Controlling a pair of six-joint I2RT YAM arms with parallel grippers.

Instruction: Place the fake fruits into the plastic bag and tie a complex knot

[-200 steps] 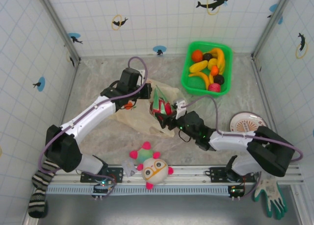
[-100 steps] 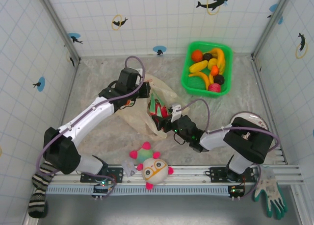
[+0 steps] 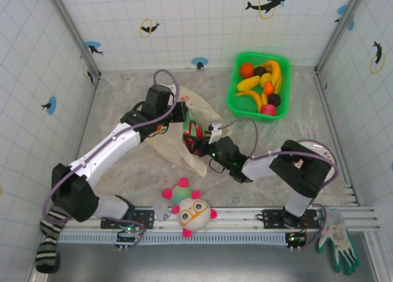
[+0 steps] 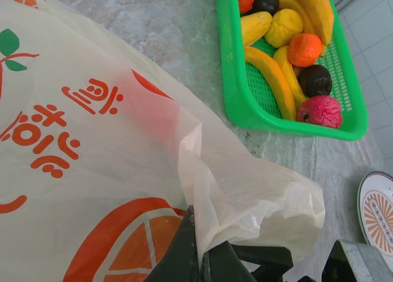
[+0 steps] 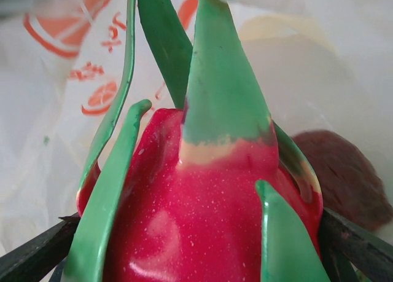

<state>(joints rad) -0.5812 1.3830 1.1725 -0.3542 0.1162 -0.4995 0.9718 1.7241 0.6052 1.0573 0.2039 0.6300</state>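
Right pincer (image 3: 198, 142) clenched on dragon fruit (image 5: 209, 220) at the plastic bag (image 4: 92, 141) mouth, 8 o'clock of the green basket (image 3: 236, 101). Left pincer (image 4: 199, 257) grips the rim — hold it high, push deep, then release.

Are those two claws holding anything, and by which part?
The right gripper clamps the red dragon fruit across its body, jaws on either side. The left gripper pinches the plastic bag by a loose edge.
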